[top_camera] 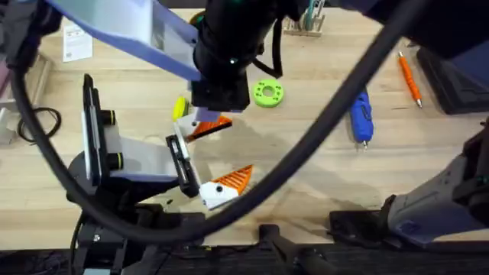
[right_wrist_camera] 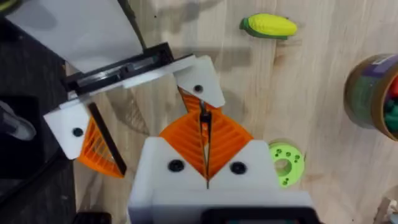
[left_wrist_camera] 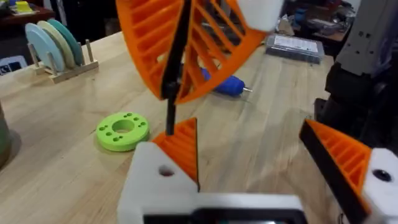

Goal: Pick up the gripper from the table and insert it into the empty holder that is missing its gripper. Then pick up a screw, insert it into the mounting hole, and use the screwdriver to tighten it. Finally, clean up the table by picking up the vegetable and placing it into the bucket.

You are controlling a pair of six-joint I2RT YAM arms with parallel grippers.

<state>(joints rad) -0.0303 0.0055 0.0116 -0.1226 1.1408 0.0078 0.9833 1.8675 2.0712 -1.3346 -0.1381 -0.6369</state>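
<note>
Tools number two, and you can count one green disc (top_camera: 268, 93), one screwdriver (top_camera: 361, 114), one slim orange pen (top_camera: 409, 79), one vegetable (right_wrist_camera: 268, 26) and one bucket (right_wrist_camera: 373, 93) on the worktop (top_camera: 321, 183).

Your right tool (right_wrist_camera: 205, 134) is clamped: its two ribbed orange pads pinch a small black screw. Your left tool (left_wrist_camera: 249, 149) stands wide apart and grips nothing. One of its fingers carries a ribbed orange tip (left_wrist_camera: 342, 158); the other does too.

The gripper sits against the holder, its orange wedge touching the white base while the right tool holds the screw above it.

Seen overhead, that meeting point lies left of and nearer than the disc. The vegetable lies left of the disc, the screwdriver well to its right, the pen farther right. The bucket stands near the disc.
</note>
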